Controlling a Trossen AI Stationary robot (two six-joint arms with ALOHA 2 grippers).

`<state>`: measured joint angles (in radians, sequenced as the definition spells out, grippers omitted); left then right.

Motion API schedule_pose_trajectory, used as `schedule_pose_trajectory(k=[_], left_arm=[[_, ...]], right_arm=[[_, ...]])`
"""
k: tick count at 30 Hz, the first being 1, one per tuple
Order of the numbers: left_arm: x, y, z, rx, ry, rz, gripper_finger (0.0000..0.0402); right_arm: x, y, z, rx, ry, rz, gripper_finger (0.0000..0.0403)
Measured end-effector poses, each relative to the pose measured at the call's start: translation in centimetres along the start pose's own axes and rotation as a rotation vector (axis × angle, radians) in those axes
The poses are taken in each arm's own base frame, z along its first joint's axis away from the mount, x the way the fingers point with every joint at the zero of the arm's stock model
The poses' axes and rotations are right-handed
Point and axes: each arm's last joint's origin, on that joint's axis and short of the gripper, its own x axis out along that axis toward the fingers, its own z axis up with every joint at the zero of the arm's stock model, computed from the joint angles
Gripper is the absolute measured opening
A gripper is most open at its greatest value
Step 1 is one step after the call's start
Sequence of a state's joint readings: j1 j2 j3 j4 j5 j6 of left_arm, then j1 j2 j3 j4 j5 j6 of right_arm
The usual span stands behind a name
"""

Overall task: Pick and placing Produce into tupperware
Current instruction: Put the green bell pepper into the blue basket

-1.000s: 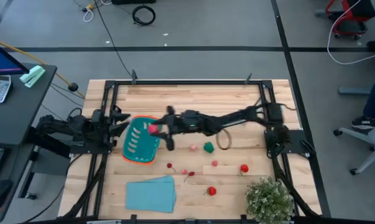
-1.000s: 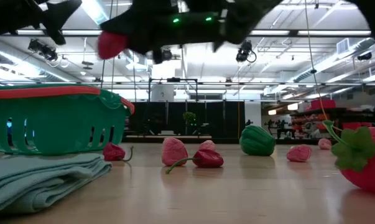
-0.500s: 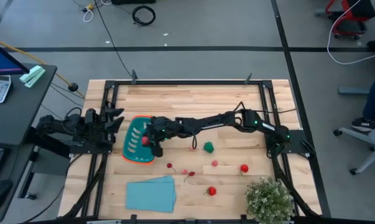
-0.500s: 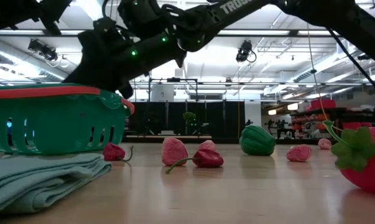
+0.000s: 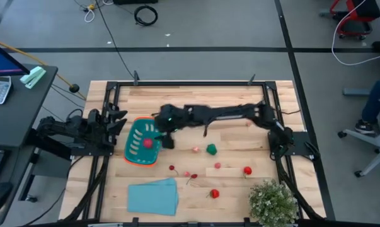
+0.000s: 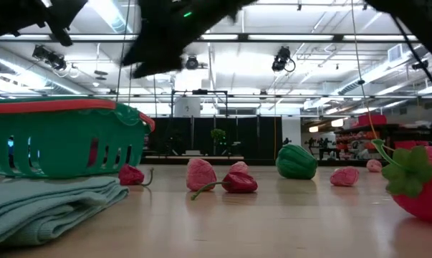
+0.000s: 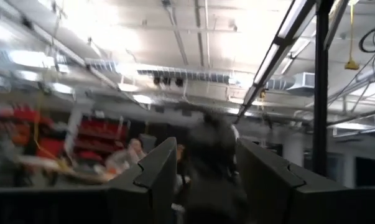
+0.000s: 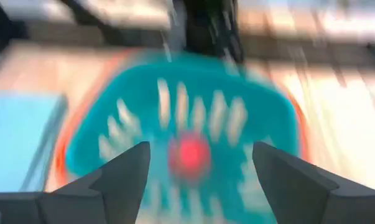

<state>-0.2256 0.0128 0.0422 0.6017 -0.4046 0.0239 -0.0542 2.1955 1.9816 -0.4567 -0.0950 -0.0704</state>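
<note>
**Red piece lay in the teal tub beneath an empty right gripper**

The right gripper (image 5: 165,130) hung over the tupperware's (image 5: 135,150) right edge with its fingers (image 8: 115,180) spread wide and nothing between them. The right wrist view looked down between those fingers into the tub, where one red piece of produce (image 8: 189,155) lay on the teal floor among the pale slot marks; the high view showed the same red piece (image 5: 148,143) inside the orange rim, and it was the only thing in the tub. From table height the tub's slotted wall (image 6: 65,140) hid the inside, apart from a red glint behind one slot.

The left gripper (image 5: 117,122) waited at the table's left edge, just beside the tub; its wrist view looked up at ceiling lights past parted fingers (image 7: 151,180), holding nothing.

The remaining produce lay on the table right of the tub and apart from it: a green piece (image 5: 211,149), a pink one (image 5: 195,149) near it, a small red one (image 5: 172,168), a pink and red pair (image 5: 189,175), a pink one (image 5: 217,165), a red one (image 5: 247,170) and a strawberry (image 5: 214,193). Only the low view showed the strawberry's leafy green cap (image 6: 409,168).

A light-blue folded cloth (image 5: 153,195) lay at the front, a potted plant (image 5: 273,201) at the front right corner. No writing could be read.
</note>
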Motion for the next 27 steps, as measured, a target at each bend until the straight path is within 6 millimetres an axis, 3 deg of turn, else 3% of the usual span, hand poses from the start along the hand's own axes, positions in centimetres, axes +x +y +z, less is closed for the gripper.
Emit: schedule_pose_trajectory(k=[5,9,13,17,19,22,27], left_arm=[[0.7,-0.3,0.8,-0.053,0.103,0.001,0.0172],[2.7,-1.1,3.8,0.004,0.160,0.001,0.0172],[6.1,-2.4,7.8,0.104,0.283,-0.001,0.0172],[10.2,-3.9,9.6,0.267,0.534,0.072,0.0172],[12.0,-4.6,8.9,0.325,0.675,0.098,0.0172],[14.6,-5.7,6.2,0.394,0.818,0.102,0.0172],[17.6,-6.5,0.3,0.449,0.951,0.110,0.0172]], right_arm=[[-8.4,0.0,0.4,0.079,0.214,-0.089,0.0284],[-13.3,0.7,-0.3,0.057,0.270,-0.220,0.0279],[-18.8,1.3,-2.5,0.162,0.310,-0.340,0.0274],[-23.1,2.8,-6.3,0.284,0.286,-0.463,0.0270],[-24.8,3.5,-8.7,0.364,0.257,-0.524,0.0270],[-26.6,4.4,-12.3,0.491,0.201,-0.596,0.0270],[-27.3,5.6,-17.0,0.621,0.064,-0.590,0.0270]])
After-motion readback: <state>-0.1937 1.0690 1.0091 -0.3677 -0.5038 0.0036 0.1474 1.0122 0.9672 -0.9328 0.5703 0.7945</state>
